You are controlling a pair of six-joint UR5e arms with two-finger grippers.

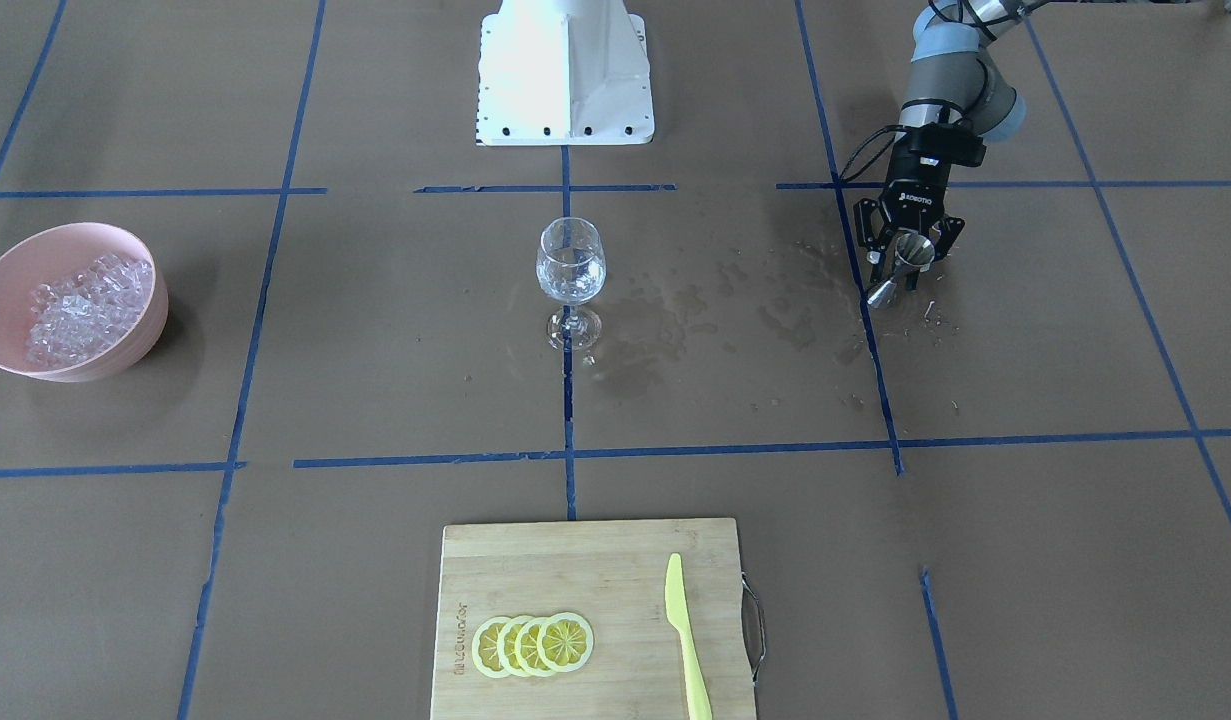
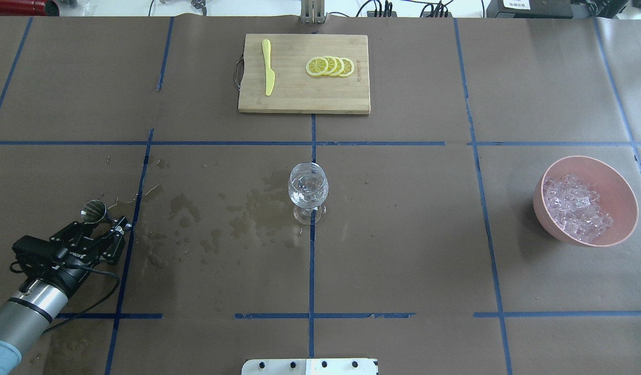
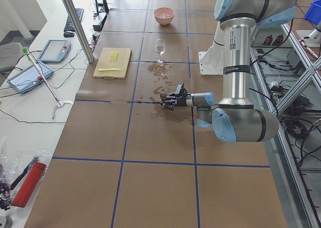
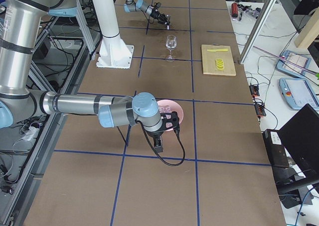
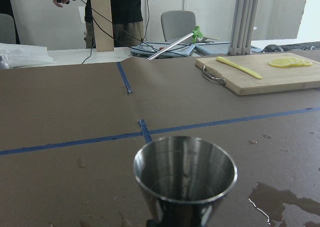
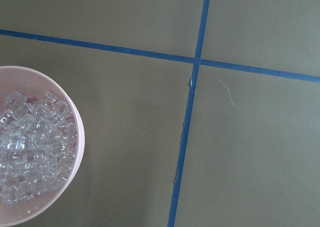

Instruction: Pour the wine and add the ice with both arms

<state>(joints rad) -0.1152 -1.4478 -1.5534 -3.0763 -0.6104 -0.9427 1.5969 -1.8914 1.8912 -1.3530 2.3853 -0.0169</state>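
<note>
Brown table (image 2: 403, 234) lies open around the centre glass (image 2: 310, 213) holding wine (image 2: 308, 191). Lower left, the left gripper (image 2: 109, 223) is releasing a jigger (image 2: 93, 211). Ice (image 2: 575, 208) fills the bowl (image 2: 591, 159) far right. The right gripper (image 4: 172, 121) is empty, but I cannot tell whether it is open or closed.

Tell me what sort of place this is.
Most likely a robotics lab: a table papered brown and gridded with blue tape, a jointed left arm whose hand is releasing a steel measuring cup, and control pendants on a side bench.
</note>
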